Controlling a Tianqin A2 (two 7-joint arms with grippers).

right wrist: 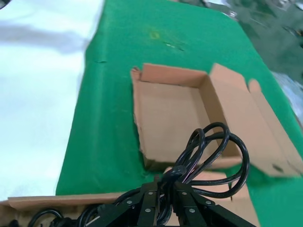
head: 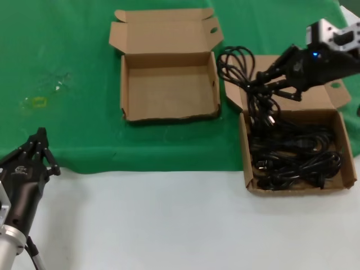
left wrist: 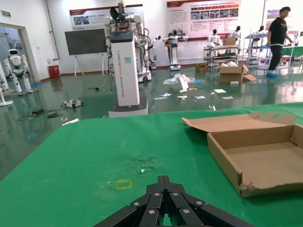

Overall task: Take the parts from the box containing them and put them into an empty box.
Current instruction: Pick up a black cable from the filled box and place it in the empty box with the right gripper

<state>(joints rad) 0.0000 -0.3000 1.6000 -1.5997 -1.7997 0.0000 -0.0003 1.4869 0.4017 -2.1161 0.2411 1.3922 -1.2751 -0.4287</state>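
Observation:
The box containing the parts (head: pixel 246 163) stands at the right, full of black cables (head: pixel 298 157). My right gripper (head: pixel 260 76) hovers over that box's open lid, shut on a coiled black cable (head: pixel 239 64) whose loops hang toward the empty box (head: pixel 169 115) in the middle of the green cloth. In the right wrist view the gripper (right wrist: pixel 165 182) pinches the cable (right wrist: pixel 222 156) just short of the empty box (right wrist: pixel 165 113). My left gripper (head: pixel 40 135) rests at the near left, shut and holding nothing; its tips (left wrist: pixel 164 179) point across the cloth, with the empty box (left wrist: pixel 265 156) off to one side.
A small yellow mark and a clear scrap (head: pixel 36 102) lie on the green cloth at the left. The white tabletop (head: pixel 169 219) runs along the front. The empty box's lid (head: pixel 163 28) lies open at the back.

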